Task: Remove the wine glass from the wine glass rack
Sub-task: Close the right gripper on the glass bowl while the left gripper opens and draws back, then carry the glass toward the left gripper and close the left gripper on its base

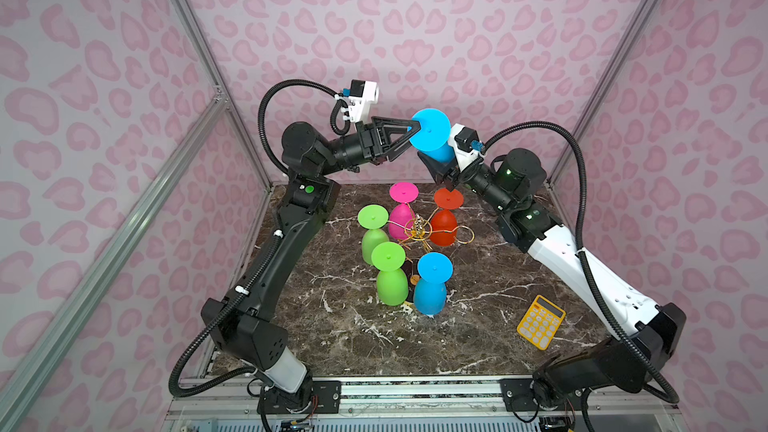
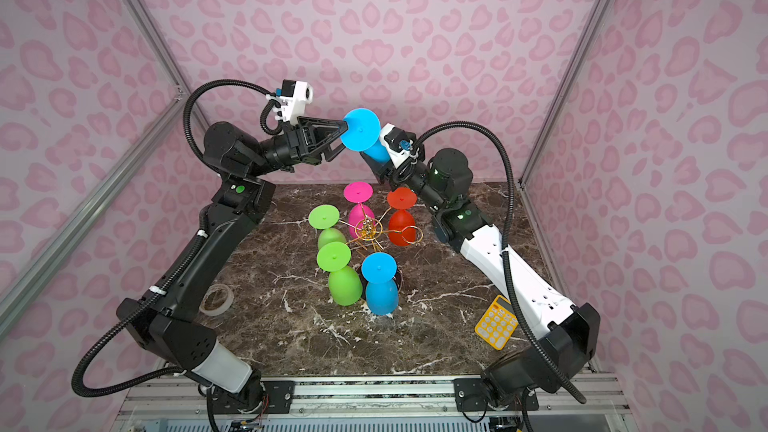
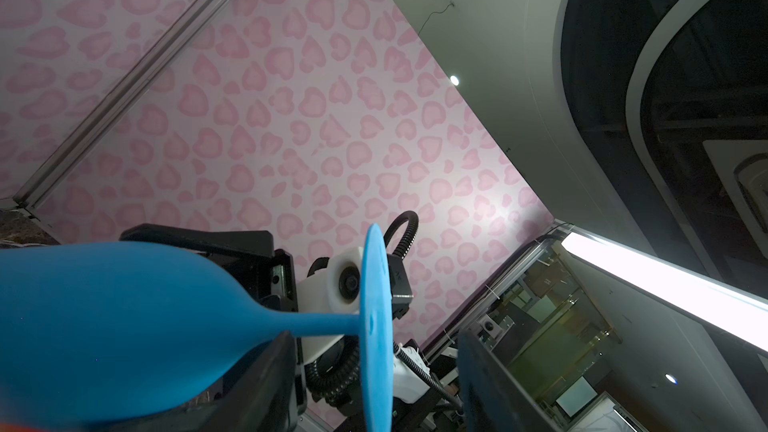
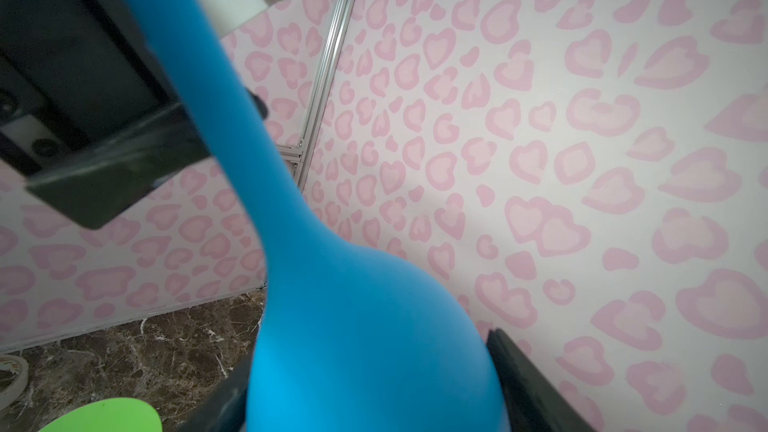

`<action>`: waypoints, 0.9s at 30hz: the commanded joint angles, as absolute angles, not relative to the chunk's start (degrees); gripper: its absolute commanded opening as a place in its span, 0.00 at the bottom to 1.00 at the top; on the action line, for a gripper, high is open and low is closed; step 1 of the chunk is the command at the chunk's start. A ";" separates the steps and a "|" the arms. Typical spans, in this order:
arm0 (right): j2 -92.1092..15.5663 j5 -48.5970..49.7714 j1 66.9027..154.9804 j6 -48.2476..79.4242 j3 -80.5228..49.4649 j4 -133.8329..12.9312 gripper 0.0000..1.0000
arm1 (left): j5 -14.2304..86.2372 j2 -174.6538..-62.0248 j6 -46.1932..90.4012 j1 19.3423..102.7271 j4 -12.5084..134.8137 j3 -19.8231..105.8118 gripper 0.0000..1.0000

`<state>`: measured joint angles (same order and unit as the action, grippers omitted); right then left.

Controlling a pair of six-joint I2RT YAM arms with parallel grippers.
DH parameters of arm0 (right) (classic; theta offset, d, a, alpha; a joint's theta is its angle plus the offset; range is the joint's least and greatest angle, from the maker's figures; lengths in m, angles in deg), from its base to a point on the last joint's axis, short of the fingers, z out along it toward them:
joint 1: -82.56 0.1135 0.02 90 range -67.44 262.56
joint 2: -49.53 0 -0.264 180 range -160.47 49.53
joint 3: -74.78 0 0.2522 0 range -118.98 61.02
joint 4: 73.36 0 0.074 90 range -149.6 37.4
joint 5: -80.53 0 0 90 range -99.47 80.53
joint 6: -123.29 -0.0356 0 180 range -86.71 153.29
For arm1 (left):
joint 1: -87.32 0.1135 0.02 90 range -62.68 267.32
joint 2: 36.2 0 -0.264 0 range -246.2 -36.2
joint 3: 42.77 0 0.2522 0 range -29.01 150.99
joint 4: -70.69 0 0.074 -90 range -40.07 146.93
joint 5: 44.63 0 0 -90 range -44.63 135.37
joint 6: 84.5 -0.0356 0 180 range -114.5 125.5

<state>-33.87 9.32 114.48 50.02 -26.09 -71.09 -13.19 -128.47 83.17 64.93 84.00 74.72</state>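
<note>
Two grippers flanking matte blue wine glass (image 1: 430, 135), hovering high above thin gold wire wine glass rack (image 1: 417, 228) | right gripper (image 1: 439, 160) clamping its bowl | left gripper (image 1: 411, 135) gaping around stem, holding nothing | risk: rounded bowl slipping, glass falling onto rack.

Pale walls (image 1: 415, 14) printed with pink heart-like spots rise behind the left hand (image 1: 412, 132) and the right hand (image 1: 438, 157) and on either side, meeting at silver metal posts (image 1: 196, 39). Well below both hands lies a dark brown marble table (image 1: 353, 347) veined in white. In the left wrist view, past the wall's edge, a grey ceiling (image 3: 498, 76) carries a round lamp (image 3: 454, 80) and a bright strip light (image 3: 665, 288).
</note>
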 commanded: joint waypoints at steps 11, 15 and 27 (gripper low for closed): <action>-28.67 -0.32 111.74 47.33 -36.35 -43.27 0.71 | -4.69 -126.07 51.31 65.64 69.67 72.80 0.94; -32.49 -2.53 111.87 45.86 -45.99 -30.09 0.71 | 8.28 -121.78 33.46 65.53 61.55 68.23 0.92; -41.42 -8.92 114.17 44.23 -60.95 -10.30 0.71 | 27.47 -115.01 -14.59 61.67 71.07 54.34 0.70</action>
